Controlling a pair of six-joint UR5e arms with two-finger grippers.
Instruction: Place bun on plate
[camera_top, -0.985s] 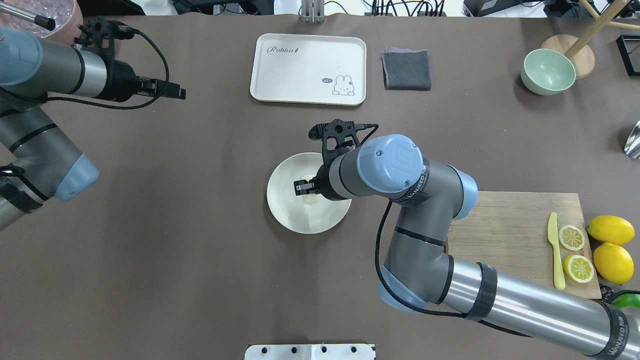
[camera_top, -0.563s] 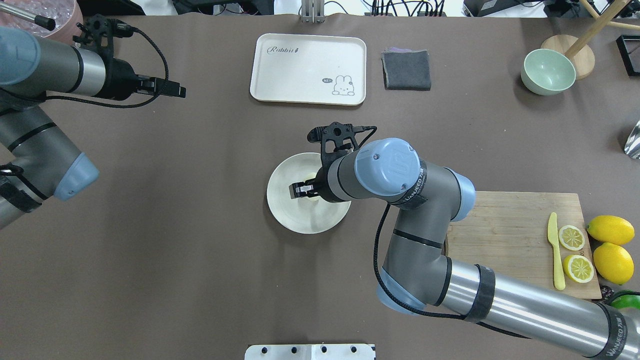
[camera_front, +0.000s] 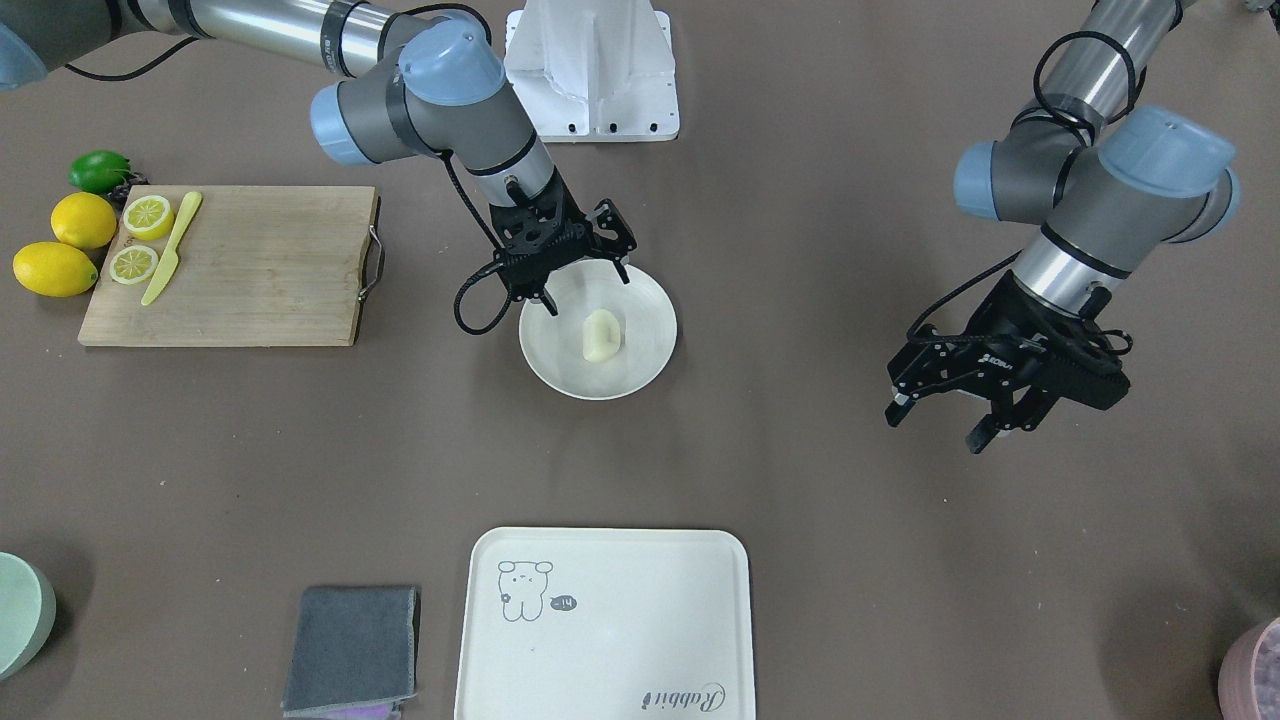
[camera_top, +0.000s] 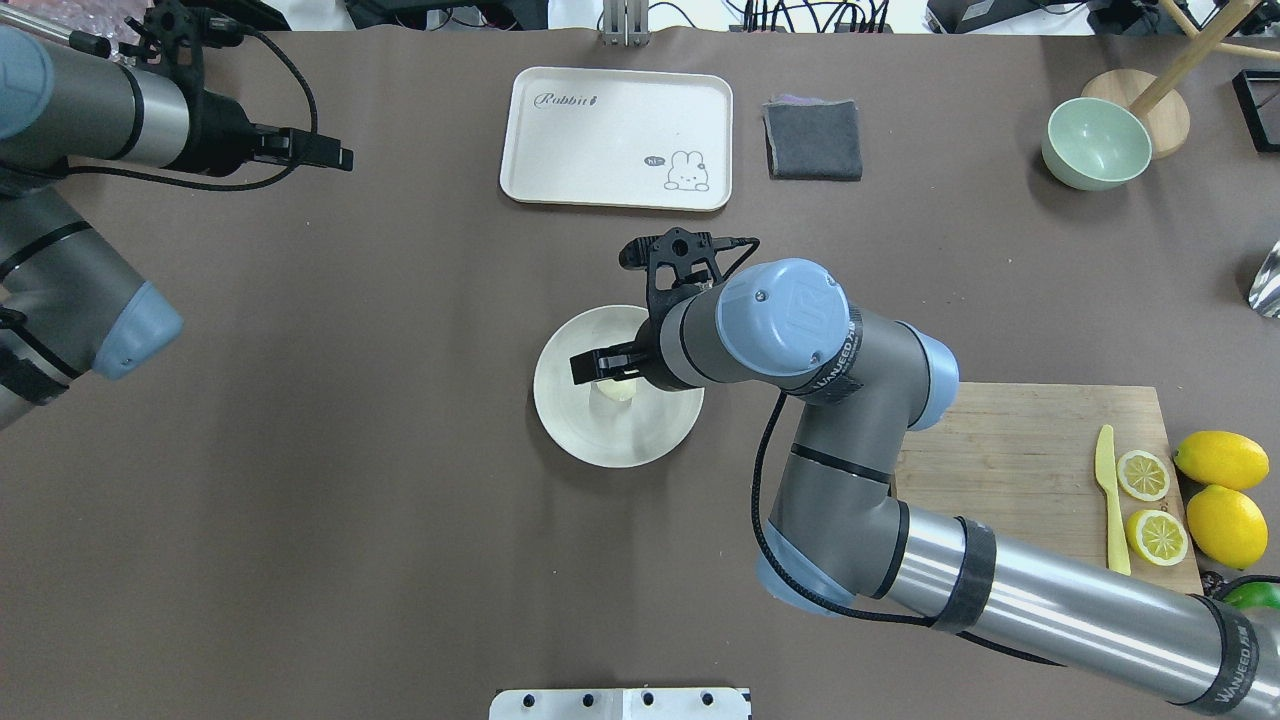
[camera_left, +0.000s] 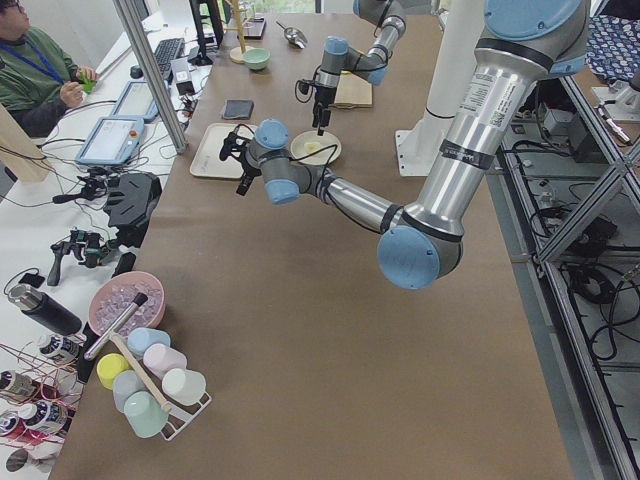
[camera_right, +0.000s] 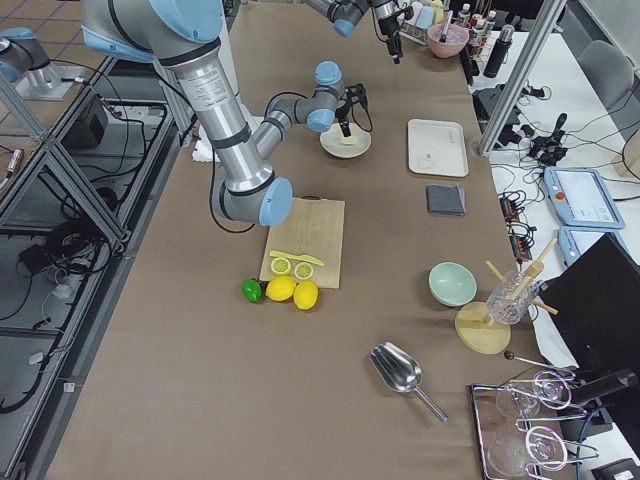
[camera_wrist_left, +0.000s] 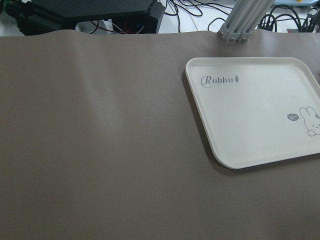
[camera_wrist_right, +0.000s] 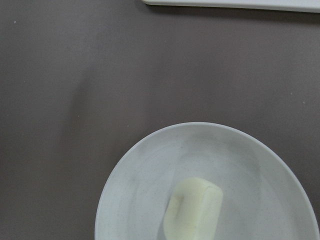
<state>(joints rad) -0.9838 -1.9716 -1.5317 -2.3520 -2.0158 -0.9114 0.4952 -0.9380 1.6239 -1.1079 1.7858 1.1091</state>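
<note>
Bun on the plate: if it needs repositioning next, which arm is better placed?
Right. The right gripper hangs open over the plate, just beside the bun, which lies free. The left gripper hovers far off to the side, near neither.

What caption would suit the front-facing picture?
The bun lies on the plate, with the right tool open above it.

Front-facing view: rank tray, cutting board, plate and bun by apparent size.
1-2. tray and cutting board: they look about alike, and the tray is cut off at the frame's bottom edge, so no ranking.
3. plate
4. bun, lying on the plate
</note>
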